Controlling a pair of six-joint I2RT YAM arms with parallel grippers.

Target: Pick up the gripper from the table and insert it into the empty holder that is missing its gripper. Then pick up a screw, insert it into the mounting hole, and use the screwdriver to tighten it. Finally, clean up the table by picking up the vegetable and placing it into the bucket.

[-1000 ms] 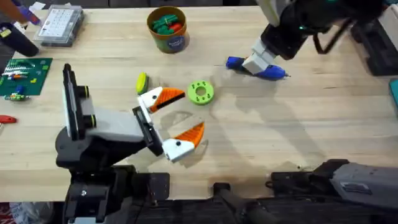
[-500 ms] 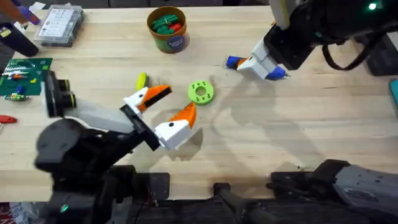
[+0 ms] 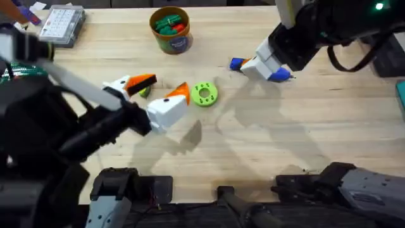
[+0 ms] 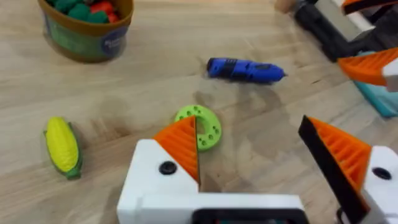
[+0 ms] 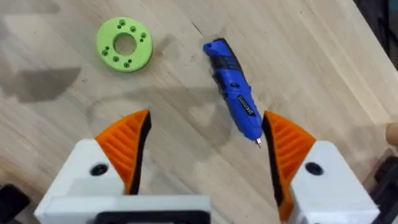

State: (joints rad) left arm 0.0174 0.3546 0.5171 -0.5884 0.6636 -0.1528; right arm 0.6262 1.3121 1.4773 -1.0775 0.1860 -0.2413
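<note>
Meanwhile, your right gripper point(image 5: 205, 146) hovered with jaws apart over the screwdriver point(image 5: 234, 95) lying on the worktop point(image 3: 304, 126); your left gripper point(image 3: 158, 94), jaws apart, hung near the vegetable point(image 4: 63, 147), well short of the bucket point(image 3: 171, 28).

Bare wood ringed the screwdriver point(image 5: 235, 93); the green disc point(image 3: 204, 94) sat well apart from the vegetable point(image 4: 63, 147).
</note>
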